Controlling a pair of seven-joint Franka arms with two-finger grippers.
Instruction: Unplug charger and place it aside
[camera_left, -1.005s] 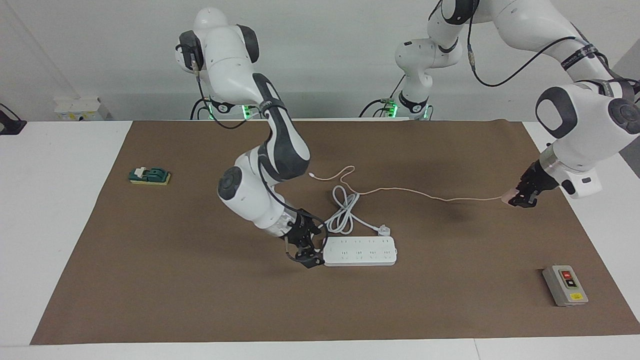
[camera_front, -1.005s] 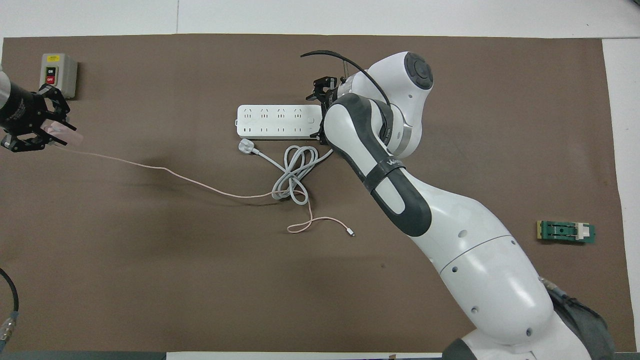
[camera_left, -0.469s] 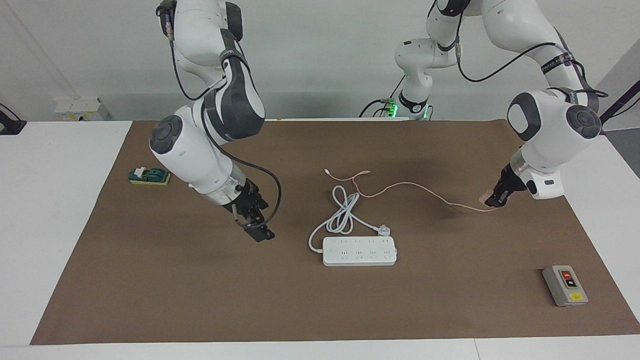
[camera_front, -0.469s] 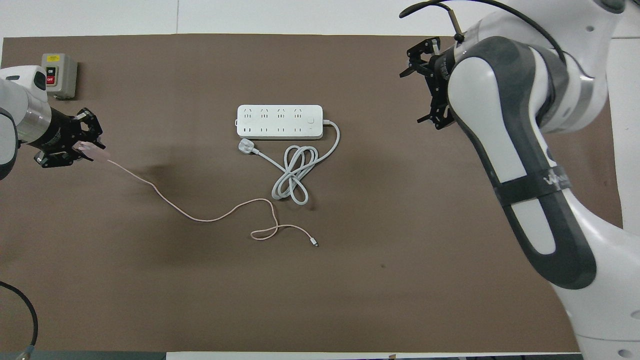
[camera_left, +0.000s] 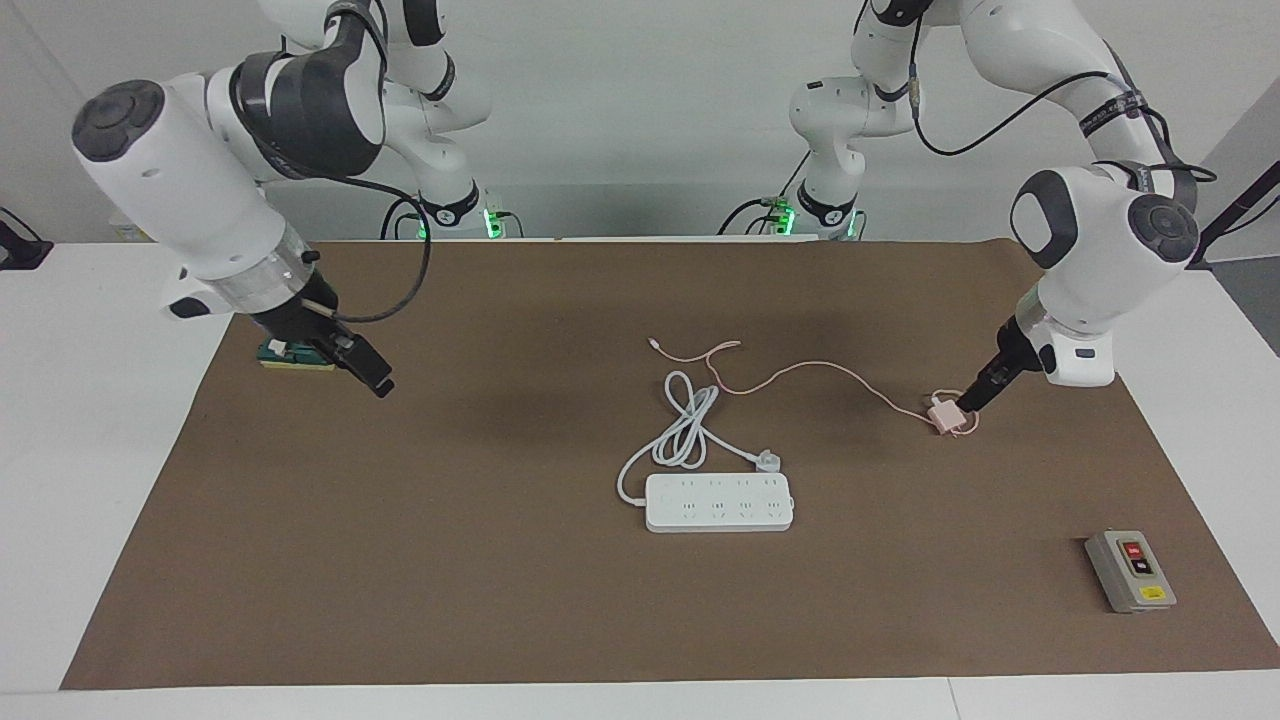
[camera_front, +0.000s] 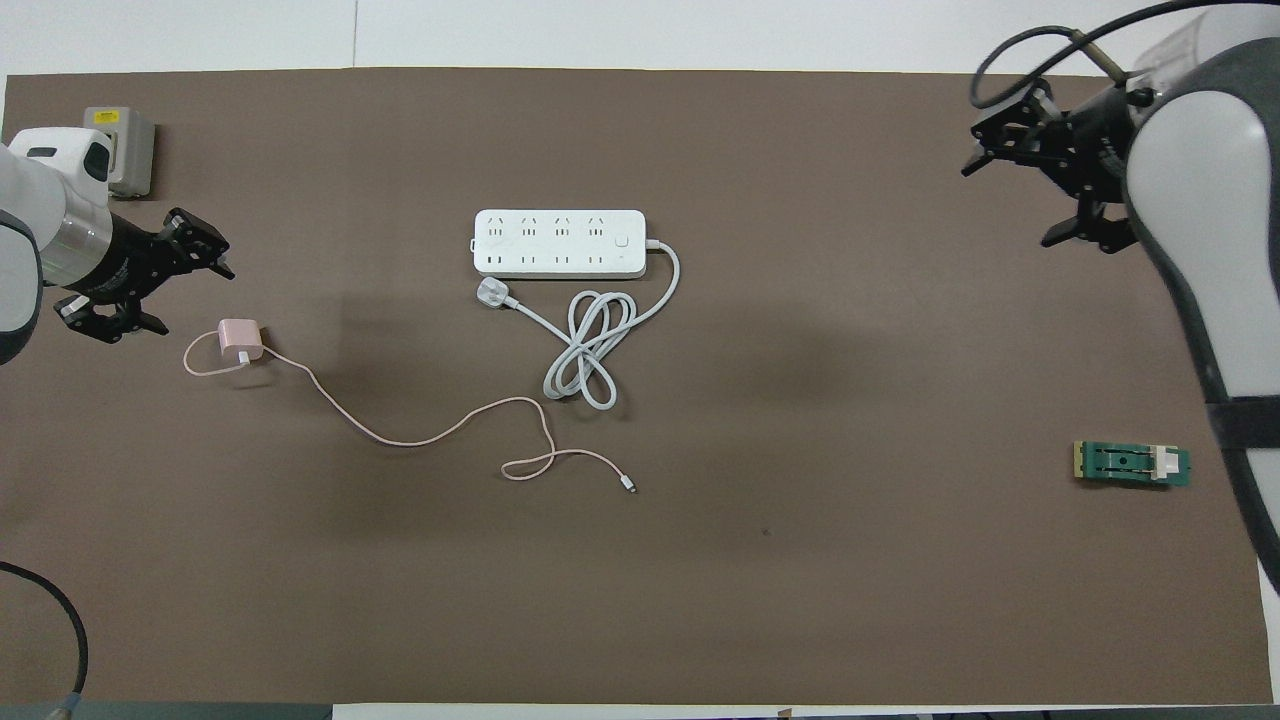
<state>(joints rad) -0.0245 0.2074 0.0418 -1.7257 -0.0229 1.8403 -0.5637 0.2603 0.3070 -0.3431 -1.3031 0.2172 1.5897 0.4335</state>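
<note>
The pale pink charger (camera_left: 941, 415) lies on the brown mat toward the left arm's end, apart from the white power strip (camera_left: 719, 502). It also shows in the overhead view (camera_front: 240, 342). Its thin pink cable (camera_front: 420, 438) trails across the mat toward the middle. My left gripper (camera_front: 165, 288) is open and empty, just off the charger; in the facing view (camera_left: 968, 402) it hangs close above the charger. My right gripper (camera_front: 1022, 196) is open and empty, raised over the mat at the right arm's end, and shows in the facing view (camera_left: 375, 378).
The power strip (camera_front: 559, 243) has its own white plug (camera_front: 492, 292) and coiled thick cord beside it. A grey switch box (camera_front: 120, 150) stands at the left arm's end. A green block (camera_front: 1132, 463) lies at the right arm's end.
My left gripper opened and let go of the charger, which now lies on the mat. My right gripper left the power strip's end and swung out to the right arm's end.
</note>
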